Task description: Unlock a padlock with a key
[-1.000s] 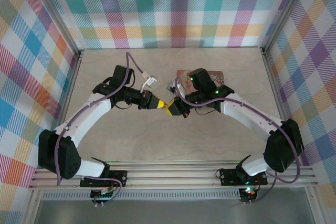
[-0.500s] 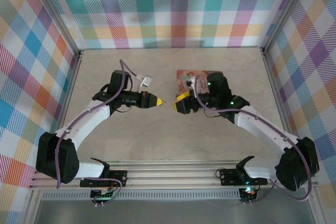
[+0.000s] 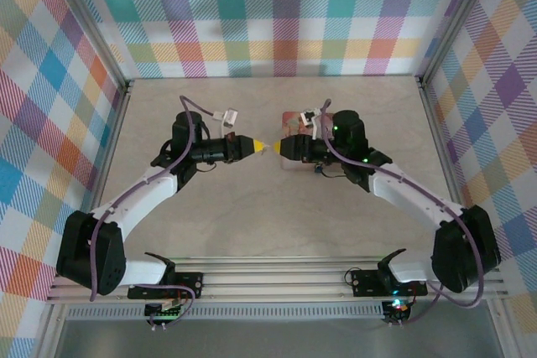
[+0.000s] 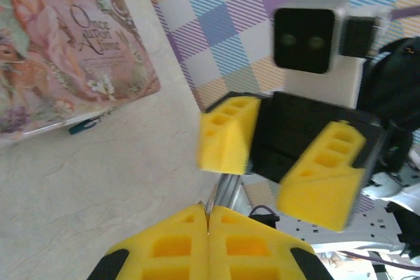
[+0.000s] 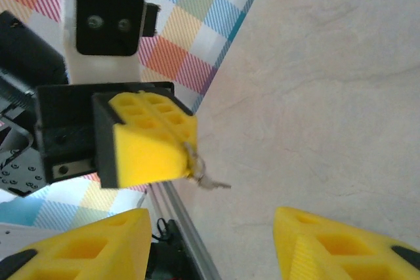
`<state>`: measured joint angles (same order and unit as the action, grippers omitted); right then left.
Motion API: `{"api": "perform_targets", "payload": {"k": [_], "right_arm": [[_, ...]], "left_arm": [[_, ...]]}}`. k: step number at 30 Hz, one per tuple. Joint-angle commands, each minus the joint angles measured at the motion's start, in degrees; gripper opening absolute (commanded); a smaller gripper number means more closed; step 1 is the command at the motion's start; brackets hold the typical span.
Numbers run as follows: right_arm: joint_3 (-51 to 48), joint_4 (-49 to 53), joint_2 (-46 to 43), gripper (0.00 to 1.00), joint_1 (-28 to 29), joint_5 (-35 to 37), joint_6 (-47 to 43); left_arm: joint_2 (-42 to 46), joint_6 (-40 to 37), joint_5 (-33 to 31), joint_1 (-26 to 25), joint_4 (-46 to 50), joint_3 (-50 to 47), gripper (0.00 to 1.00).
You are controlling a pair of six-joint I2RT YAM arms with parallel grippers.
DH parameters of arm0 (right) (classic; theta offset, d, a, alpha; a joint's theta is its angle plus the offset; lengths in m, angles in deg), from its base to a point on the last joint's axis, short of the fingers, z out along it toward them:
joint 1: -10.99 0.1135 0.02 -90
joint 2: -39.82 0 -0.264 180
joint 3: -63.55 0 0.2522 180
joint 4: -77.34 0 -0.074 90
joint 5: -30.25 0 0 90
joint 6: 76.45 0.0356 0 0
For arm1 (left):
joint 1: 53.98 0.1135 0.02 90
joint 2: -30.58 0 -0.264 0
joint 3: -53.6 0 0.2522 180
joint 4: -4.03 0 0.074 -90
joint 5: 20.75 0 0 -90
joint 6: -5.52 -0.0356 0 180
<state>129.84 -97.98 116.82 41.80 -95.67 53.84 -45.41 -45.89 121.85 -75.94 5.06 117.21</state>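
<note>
My left gripper (image 4: 209,209) is shut on a small silvery key (image 4: 221,193), whose blade sticks out past the yellow fingertips. In the right wrist view the key (image 5: 207,179) juts from the left gripper's yellow finger (image 5: 151,145). My right gripper (image 5: 211,222) is open and holds nothing. From above, the left gripper (image 3: 264,147) and right gripper (image 3: 283,148) face each other tip to tip above the table. A small blue-green piece (image 4: 85,124) pokes out at the pink tin's edge; I cannot tell whether it is the padlock.
The pink floral tin box (image 4: 59,50) lies flat at the back of the table, partly covered by the right arm (image 3: 352,148) in the top view. Aluminium rails (image 3: 277,278) run along the near edge, and plaid walls (image 3: 277,14) close in three sides.
Both grippers have moved toward the back of the table. They had drawn apart half a second ago and now face each other closely again beside the tin.
</note>
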Motion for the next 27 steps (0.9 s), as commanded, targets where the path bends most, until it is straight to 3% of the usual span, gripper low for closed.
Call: {"api": "perform_targets", "payload": {"k": [1,16,24,27], "right_arm": [[1.67,-6.83,1.9,0.49,0.31,-4.39,5.69],[1.74,-12.57,4.37,0.18,0.55,-7.94,8.78],[1.72,-12.19,4.31,0.22,0.66,-8.37,9.01],[1.37,-12.62,4.22,0.15,0.92,-9.39,7.96]], "left_arm": [[0.98,1.84,0.34,-1.39,-3.35,1.18,0.0],[1.02,1.58,0.42,-2.02,-2.47,1.79,0.0],[1.28,1.58,-0.52,-2.03,-2.47,1.48,0.0],[1.28,1.53,-1.03,-1.99,-1.92,1.58,0.0]]}}
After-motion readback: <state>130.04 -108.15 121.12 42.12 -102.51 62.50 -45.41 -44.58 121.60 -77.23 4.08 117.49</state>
